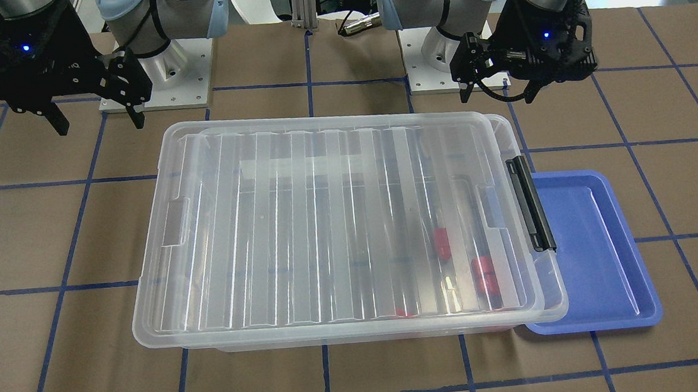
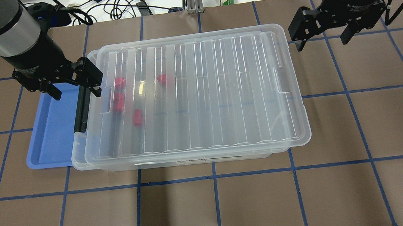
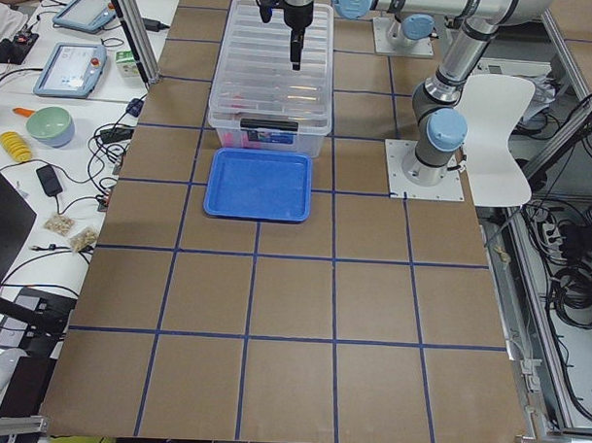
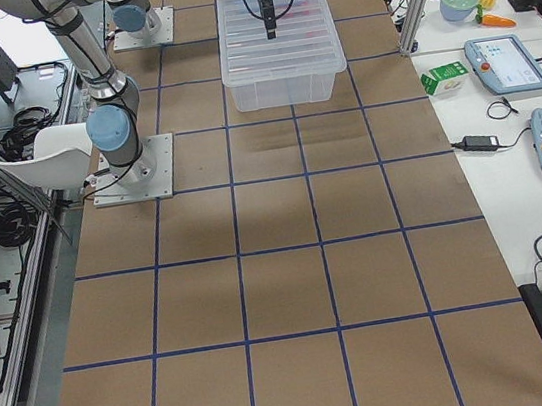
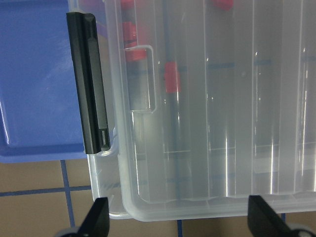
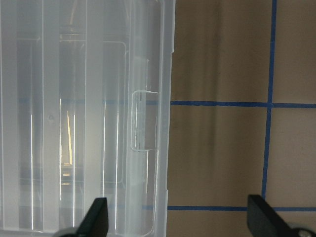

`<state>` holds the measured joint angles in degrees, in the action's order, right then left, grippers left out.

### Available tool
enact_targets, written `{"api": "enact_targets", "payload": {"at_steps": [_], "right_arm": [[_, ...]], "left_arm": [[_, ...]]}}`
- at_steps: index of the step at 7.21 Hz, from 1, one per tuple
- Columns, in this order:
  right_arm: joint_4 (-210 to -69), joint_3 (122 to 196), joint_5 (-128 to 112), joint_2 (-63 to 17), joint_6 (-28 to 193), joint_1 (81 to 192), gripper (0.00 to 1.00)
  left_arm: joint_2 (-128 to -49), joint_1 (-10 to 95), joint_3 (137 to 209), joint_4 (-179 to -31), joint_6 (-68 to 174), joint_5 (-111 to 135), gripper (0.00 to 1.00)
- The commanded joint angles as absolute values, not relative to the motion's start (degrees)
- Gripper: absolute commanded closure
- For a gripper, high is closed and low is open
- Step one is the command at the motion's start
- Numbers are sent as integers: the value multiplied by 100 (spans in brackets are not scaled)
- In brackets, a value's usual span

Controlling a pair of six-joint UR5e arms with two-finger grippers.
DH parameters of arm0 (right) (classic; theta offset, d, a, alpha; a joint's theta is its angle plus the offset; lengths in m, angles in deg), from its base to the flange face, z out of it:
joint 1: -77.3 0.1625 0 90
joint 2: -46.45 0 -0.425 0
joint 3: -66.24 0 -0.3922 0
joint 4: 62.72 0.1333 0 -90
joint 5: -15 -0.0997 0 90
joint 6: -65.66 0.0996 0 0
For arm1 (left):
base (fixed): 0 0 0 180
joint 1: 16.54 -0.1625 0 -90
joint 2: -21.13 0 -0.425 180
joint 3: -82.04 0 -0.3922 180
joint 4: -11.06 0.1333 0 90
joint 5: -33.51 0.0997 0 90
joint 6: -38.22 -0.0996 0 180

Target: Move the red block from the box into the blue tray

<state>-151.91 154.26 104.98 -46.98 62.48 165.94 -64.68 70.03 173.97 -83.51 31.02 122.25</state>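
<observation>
Front view: the lidded box (image 1: 338, 222) sits on the desk (image 1: 44, 248), with the tray (image 1: 600, 250) just beside its latch (image 1: 532, 204) end. The left claw (image 1: 498, 91) and right claw (image 1: 98, 120) hang spread and empty.

Overhead: several blocks lie under the lid (image 2: 221, 90) near the latch end, among them a red block (image 2: 137, 117). This looks like the opening step. The latch must likely be freed and the lid lifted before any grasp.

Left wrist view: that block's long axis runs parallel to the latch, across the box. The lid blurs its stub, so I cannot tell which way it points.
</observation>
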Motion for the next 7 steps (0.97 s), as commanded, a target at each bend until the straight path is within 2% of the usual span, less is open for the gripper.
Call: {"api": "enact_targets", "payload": {"at_steps": [1, 6, 7], "right_arm": [[-15176, 15448, 10509, -4698, 6250, 16599, 0], [-15237, 15580, 10492, -4672, 6128, 16599, 0], [-15576, 15954, 10491, -4498, 6110, 16590, 0]], "left_arm": [[-6491, 7003, 17406, -8342, 3102, 12236, 0], [-6482, 6995, 17397, -8342, 3110, 12228, 0], [-6465, 6995, 17406, -8342, 3110, 12245, 0]]}}
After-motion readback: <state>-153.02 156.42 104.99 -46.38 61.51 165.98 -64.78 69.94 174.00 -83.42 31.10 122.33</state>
